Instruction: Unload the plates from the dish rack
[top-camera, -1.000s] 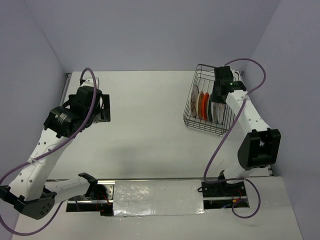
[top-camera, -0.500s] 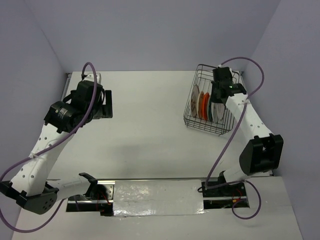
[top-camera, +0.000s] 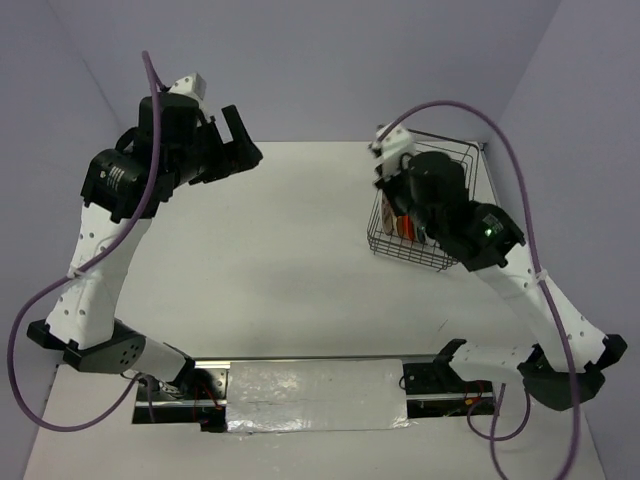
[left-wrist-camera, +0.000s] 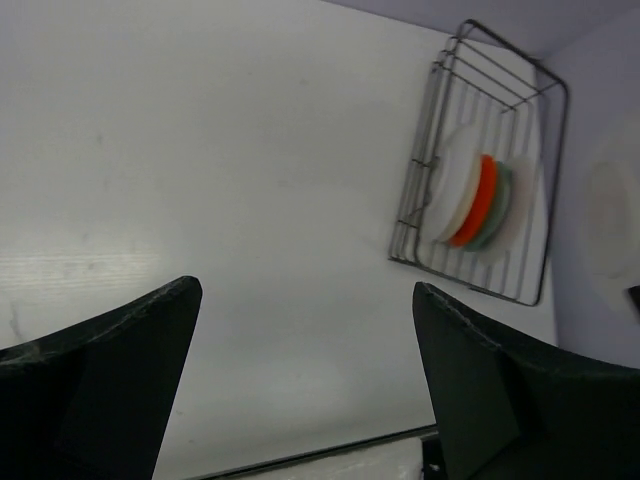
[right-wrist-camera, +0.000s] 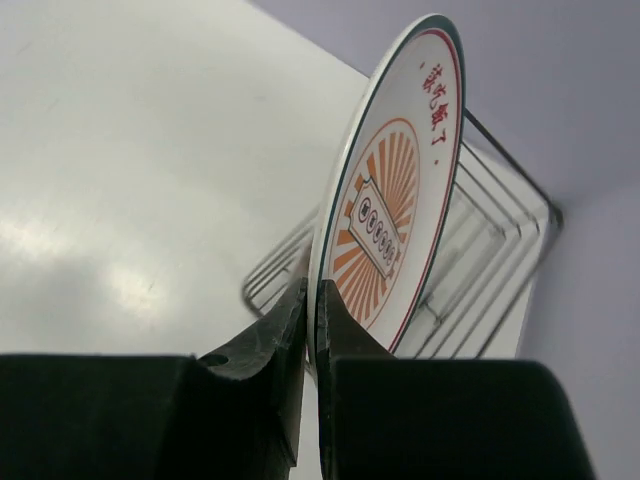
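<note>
My right gripper (right-wrist-camera: 312, 290) is shut on the lower rim of a white plate with an orange sunburst and red marks (right-wrist-camera: 400, 200). It holds the plate upright above the black wire dish rack (right-wrist-camera: 490, 240). In the top view the raised right wrist covers this plate and part of the rack (top-camera: 440, 258). Other plates stand on edge in the rack: a white one (left-wrist-camera: 455, 185), an orange one (left-wrist-camera: 482, 200) and a teal one (left-wrist-camera: 502, 195). The orange one also shows in the top view (top-camera: 404, 224). My left gripper (top-camera: 238, 140) is open and empty, high over the far left of the table.
The white table (top-camera: 290, 250) is bounded by lilac walls at the back and on both sides. The rack (left-wrist-camera: 545, 180) stands in the far right corner, near the right wall. A foil-covered strip (top-camera: 315, 392) lies between the arm bases at the near edge.
My right arm has risen out of the rack with the sunburst plate in its jaws. My left arm has lifted high and swung toward the back.
</note>
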